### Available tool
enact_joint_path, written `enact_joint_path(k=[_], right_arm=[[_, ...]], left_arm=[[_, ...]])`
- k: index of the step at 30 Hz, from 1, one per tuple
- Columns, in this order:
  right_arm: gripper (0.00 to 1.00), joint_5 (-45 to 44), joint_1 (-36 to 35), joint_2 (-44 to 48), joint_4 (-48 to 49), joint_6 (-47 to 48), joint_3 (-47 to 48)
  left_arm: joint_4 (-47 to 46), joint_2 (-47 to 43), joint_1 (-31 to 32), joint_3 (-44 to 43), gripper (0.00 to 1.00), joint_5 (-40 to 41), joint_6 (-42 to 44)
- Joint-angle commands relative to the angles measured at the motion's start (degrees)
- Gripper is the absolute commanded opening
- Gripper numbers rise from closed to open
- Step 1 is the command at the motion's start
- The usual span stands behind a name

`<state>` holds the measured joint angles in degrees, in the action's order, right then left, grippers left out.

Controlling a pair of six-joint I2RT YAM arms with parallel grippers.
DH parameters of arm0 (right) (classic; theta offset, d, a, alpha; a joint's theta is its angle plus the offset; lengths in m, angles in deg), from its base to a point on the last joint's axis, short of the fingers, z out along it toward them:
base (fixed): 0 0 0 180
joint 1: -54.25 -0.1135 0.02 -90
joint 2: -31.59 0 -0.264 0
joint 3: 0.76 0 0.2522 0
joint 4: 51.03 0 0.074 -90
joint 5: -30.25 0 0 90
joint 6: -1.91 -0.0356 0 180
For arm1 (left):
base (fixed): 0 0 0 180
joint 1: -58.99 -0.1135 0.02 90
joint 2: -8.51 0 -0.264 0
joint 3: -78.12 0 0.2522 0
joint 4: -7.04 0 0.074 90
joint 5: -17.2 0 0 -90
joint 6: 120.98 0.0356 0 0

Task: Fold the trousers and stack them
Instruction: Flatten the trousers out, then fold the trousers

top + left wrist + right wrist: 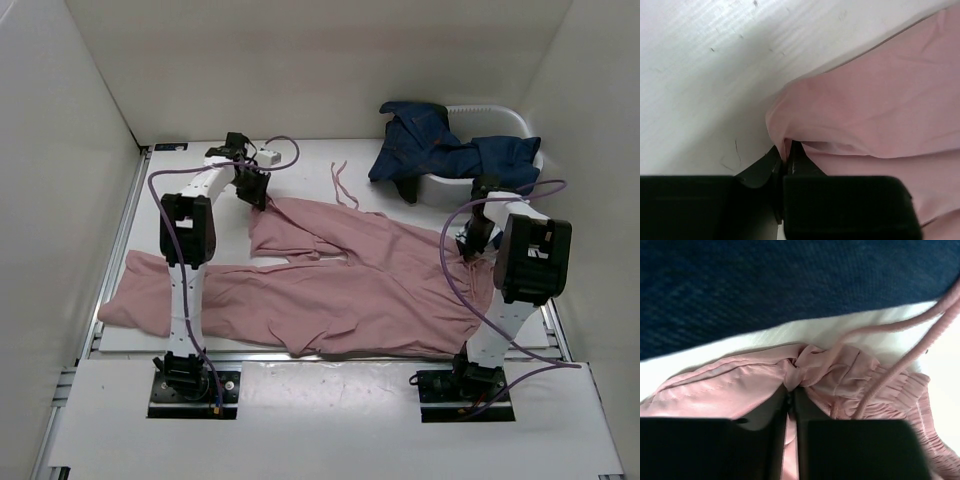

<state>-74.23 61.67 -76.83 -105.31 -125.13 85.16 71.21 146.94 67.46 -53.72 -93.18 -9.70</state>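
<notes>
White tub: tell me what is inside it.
A dark blue denim garment fills the white tub, spilling over its near rim. It covers most of the inside, so anything beneath cannot be seen.

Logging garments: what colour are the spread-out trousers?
The trousers are dusty pink; top external view.

Right tool [791,397] tight on the trousers [835,365], denim [790,285] behind.

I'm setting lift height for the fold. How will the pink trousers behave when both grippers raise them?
Likely floppy: the trousers lie wrinkled and bunch where the left gripper and right gripper pinch them, so they should sag between. Probably light: the cloth looks thin. The loose drawstring may dangle and trail.
</notes>
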Motion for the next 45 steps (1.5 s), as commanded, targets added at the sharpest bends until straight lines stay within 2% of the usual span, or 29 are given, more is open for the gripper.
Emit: enact_joint_path(k=[1,3,5,8,9,11,12,13,14,15,16,17,18,19,20,21,23,25,26,29,31,32,36,38,41,43,45], right_arm=[[0.06,-0.4,0.1,-0.1,0.4,-0.8,-0.5],[0.00,-0.9,0.1,2.5,-0.4,-0.2,-0.5],[0.00,-0.9,0.1,7.6,0.3,0.4,-3.4],[0.00,-1.6,-1.2,15.9,0.3,0.4,-6.8],[0.00,-1.6,-1.2,18.0,0.3,0.4,-10.0],[0.00,-1.6,-2.5,24.1,0.3,-0.1,-13.8],[0.00,-1.6,-3.5,26.0,0.3,-1.5,-15.5],[0.00,-1.1,-4.7,29.3,0.9,-1.5,-19.0],[0.00,-1.1,-5.2,30.9,0.9,-2.3,-20.6],[0.00,-1.1,-5.7,32.2,0.9,-2.9,-22.0],[0.00,-0.3,-6.3,34.2,0.9,-3.4,-23.1],[0.00,-0.3,-7.0,34.9,1.4,-3.4,-24.7],[0.00,-0.3,-7.0,35.6,0.8,-3.4,-25.2],[0.00,-1.2,-7.8,36.1,0.3,-3.4,-25.2],[0.00,-1.2,-8.5,36.8,-0.6,-3.4,-25.2],[0.00,-2.2,-9.0,36.8,-0.6,-3.4,-25.8],[0.00,-3.4,-9.0,38.4,-1.3,-3.4,-26.4],[0.00,-3.9,-9.0,39.0,-1.3,-3.4,-26.9],[0.00,-3.9,-9.0,39.0,-1.3,-3.4,-27.4],[0.00,-4.4,-9.0,39.5,-1.3,-3.4,-28.6],[0.00,-5.2,-9.0,39.5,-0.8,-3.4,-29.1],[0.00,-5.2,-9.0,39.5,-0.8,-3.4,-29.1],[0.00,-7.1,-9.0,40.0,-0.8,-3.4,-30.2],[0.00,-7.1,-9.0,40.0,-0.8,-3.4,-30.2],[0.00,-7.1,-9.0,40.0,-0.8,-3.4,-30.2],[0.00,-7.1,-9.0,40.7,-0.8,-3.4,-30.2],[0.00,-7.8,-9.0,41.2,-1.3,-3.4,-30.8]], left_arm=[[2.4,-4.2,0.3,3.8,0.14,-2.2,0.7],[2.4,-9.1,0.3,4.5,0.14,4.4,1.4],[1.6,-13.6,0.3,5.1,0.14,13.8,2.8],[0.7,-24.1,0.3,7.9,0.14,22.1,5.6],[0.7,-30.1,0.3,11.7,0.14,22.1,6.3],[0.7,-36.2,0.3,18.6,0.14,22.1,6.3],[2.2,-39.1,1.6,22.9,0.14,19.9,6.3],[3.7,-44.2,2.3,32.6,0.15,18.1,6.9],[5.2,-46.4,3.0,37.6,0.20,15.8,6.9],[8.5,-48.3,3.7,42.4,0.30,9.5,7.5],[10.6,-51.0,4.8,50.3,0.35,5.6,8.3],[12.9,-51.9,5.3,53.0,0.41,1.5,9.6],[16.1,-52.6,5.9,54.7,0.53,-6.7,14.3],[22.4,-52.6,5.9,55.4,0.59,-10.0,16.9],[24.9,-53.4,5.9,55.4,0.63,-12.5,19.2],[24.9,-54.6,5.9,54.8,0.65,-13.4,19.8],[24.9,-55.9,6.6,50.6,0.70,-10.2,21.5],[24.4,-55.9,7.1,45.4,0.70,-8.7,23.1],[23.7,-54.8,6.0,39.5,0.72,-8.7,23.1],[16.8,-52.1,3.6,31.0,0.74,-12.4,19.8],[10.4,-48.3,3.0,29.1,0.76,-12.9,16.9],[7.9,-46.8,3.0,29.1,0.76,-8.9,12.3],[5.2,-32.0,3.6,24.4,0.75,5.7,4.5],[4.7,-27.9,3.0,23.8,0.73,12.3,1.2],[8.0,-22.6,3.7,23.2,0.73,12.2,2.4],[8.8,-23.7,5.5,28.8,0.85,12.2,3.9],[7.8,-25.2,6.0,35.2,0.88,13.1,4.4]])
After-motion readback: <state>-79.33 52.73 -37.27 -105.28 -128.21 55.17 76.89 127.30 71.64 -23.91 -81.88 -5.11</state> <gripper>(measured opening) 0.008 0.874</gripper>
